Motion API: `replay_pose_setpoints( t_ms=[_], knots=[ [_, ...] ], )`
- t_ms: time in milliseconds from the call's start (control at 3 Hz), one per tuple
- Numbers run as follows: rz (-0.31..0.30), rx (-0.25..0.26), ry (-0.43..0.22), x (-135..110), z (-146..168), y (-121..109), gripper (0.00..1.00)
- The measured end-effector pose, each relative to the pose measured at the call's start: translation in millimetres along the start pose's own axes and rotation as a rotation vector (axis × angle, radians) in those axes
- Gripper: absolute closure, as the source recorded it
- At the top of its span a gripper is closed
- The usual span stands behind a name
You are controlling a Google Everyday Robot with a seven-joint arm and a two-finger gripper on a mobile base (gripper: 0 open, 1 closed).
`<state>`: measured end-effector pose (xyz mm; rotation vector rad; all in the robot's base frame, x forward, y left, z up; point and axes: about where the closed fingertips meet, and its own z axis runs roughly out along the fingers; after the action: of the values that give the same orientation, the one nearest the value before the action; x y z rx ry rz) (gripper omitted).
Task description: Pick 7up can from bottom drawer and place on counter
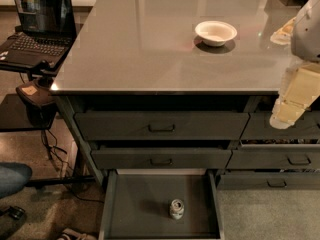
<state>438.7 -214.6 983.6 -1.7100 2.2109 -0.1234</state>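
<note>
The drawer (135,204) at 6 o'clock is pulled out so the upright can (176,209) is reachable, while the gripper (285,115) hangs at 3 o'clock, spread wide open.

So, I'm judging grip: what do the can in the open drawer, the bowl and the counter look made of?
7up can: likely thin metal, shiny top; white bowl: smooth ceramic or plastic, unclear; counter: glossy grey, reflects light, laminate or stone, unclear. The gripper hangs by the counter's right front edge.
</note>
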Motion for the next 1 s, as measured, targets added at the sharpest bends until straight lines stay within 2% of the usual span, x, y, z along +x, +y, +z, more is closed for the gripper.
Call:
replay_pose_setpoints(
  t_ms=[333,667,1000],
  knots=[
    [-0.001,-0.006,-0.009,1.2,6.9,3.9,0.0],
    [0.019,-0.085,-0.099,11.4,61.5,26.5,0.0],
    [0.122,-0.176,-0.238,29.7,140.7,69.1,0.0]
  ],
)
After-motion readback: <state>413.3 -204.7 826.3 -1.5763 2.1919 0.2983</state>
